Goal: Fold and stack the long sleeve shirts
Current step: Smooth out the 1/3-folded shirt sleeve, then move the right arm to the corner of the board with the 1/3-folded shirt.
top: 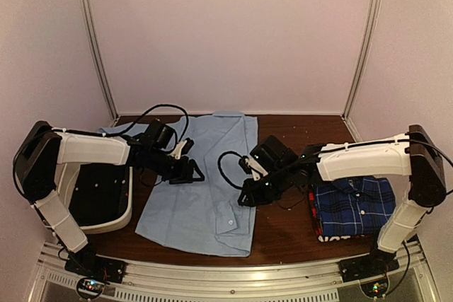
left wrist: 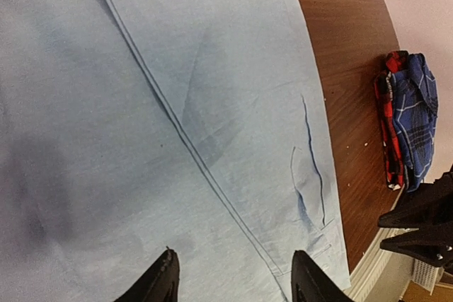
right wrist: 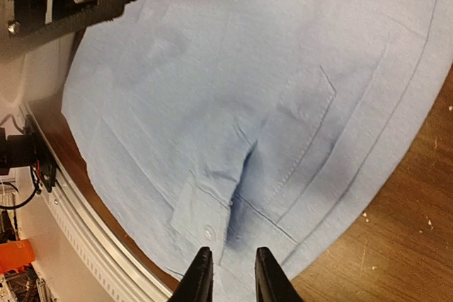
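Observation:
A plain light blue long sleeve shirt (top: 205, 196) lies spread flat in the middle of the brown table. Its sleeve is folded across the body, with the buttoned cuff (right wrist: 205, 224) near the front edge. My left gripper (top: 192, 173) hovers over the shirt's left half, open, with only cloth (left wrist: 212, 104) below its tips (left wrist: 235, 263). My right gripper (top: 244, 196) is over the shirt's right side. Its jaws (right wrist: 232, 256) stand a narrow gap apart just above the cuff and hold nothing. A folded blue plaid shirt (top: 354, 206) rests on a red-and-black one (left wrist: 386, 132) at the right.
A white bin with black lining (top: 117, 225) stands at the left, under the left arm. A metal rail (top: 233, 281) runs along the table's front edge, close to the shirt's hem. Bare wood (top: 283, 235) separates the blue shirt from the folded stack.

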